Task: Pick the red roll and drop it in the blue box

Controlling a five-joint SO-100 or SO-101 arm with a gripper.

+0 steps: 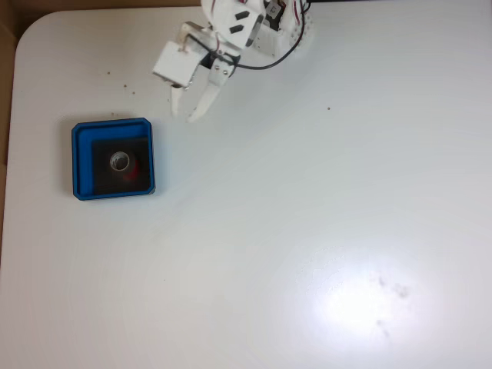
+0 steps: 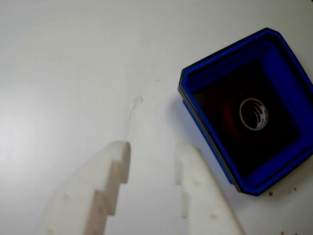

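1. Your roll (image 1: 120, 162) sits upright inside the box (image 1: 80, 158), on its dark floor; the drop looks done.
2. Your gripper (image 1: 184, 114) hangs over the bare worktop (image 1: 307, 231), apart from the box, jaws spread and empty.
3. In the wrist view the fingers (image 2: 110, 183) hold nothing.
4. Next, I judge, you only need to retract the arm clear of the box.

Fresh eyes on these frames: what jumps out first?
The blue box at the left of the white table in the fixed view grabs attention, its dark floor holding the red roll standing on end. Next comes the white tool at the top, open and empty, clear of the box.
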